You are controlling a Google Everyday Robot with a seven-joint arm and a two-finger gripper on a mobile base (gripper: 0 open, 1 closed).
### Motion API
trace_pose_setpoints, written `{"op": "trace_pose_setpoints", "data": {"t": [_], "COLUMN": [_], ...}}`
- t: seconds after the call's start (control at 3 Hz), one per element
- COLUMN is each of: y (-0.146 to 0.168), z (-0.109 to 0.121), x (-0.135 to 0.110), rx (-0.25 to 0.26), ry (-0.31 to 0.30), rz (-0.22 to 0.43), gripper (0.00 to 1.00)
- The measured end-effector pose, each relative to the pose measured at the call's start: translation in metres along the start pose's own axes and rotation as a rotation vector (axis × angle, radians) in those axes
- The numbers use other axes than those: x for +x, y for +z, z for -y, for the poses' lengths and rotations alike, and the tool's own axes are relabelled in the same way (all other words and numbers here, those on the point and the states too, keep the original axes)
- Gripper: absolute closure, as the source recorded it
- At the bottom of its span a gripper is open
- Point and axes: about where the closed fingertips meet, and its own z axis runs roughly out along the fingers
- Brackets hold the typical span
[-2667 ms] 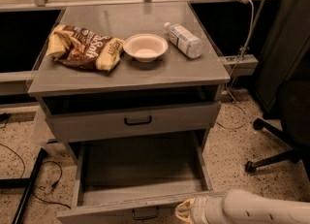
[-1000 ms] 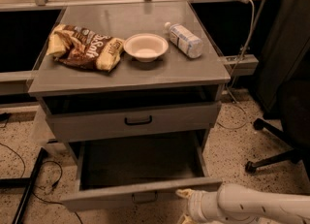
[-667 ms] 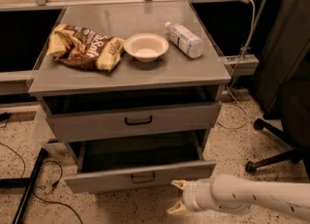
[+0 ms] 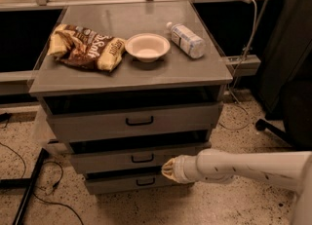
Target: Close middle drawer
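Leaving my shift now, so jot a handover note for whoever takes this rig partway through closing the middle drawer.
Gripper: low in front of the cabinet, its tip at the lower right of the middle drawer front, seemingly touching it.
Middle drawer: nearly in, with a dark slit showing above its front.
Done: most of the push, judging by how it sits.
Left: probably press it home if not flush, then back the arm away.
Chip bag, bowl and bottle sit on top.
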Motion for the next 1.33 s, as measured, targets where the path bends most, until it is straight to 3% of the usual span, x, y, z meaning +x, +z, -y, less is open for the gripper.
{"op": "trace_pose_setpoints", "data": {"t": [0.33, 0.67, 1.0, 1.33], "y": [0.011, 0.017, 0.000, -0.028], "z": [0.056, 0.080, 0.065, 0.017], "x": [0.001, 0.020, 0.032, 0.042], "rx": [0.077, 0.117, 0.119, 0.065], "ry": [-0.039, -0.023, -0.006, 0.028], "rz": [-0.050, -0.079, -0.089, -0.089], "gripper": [1.00, 1.00, 1.00, 1.00]}}
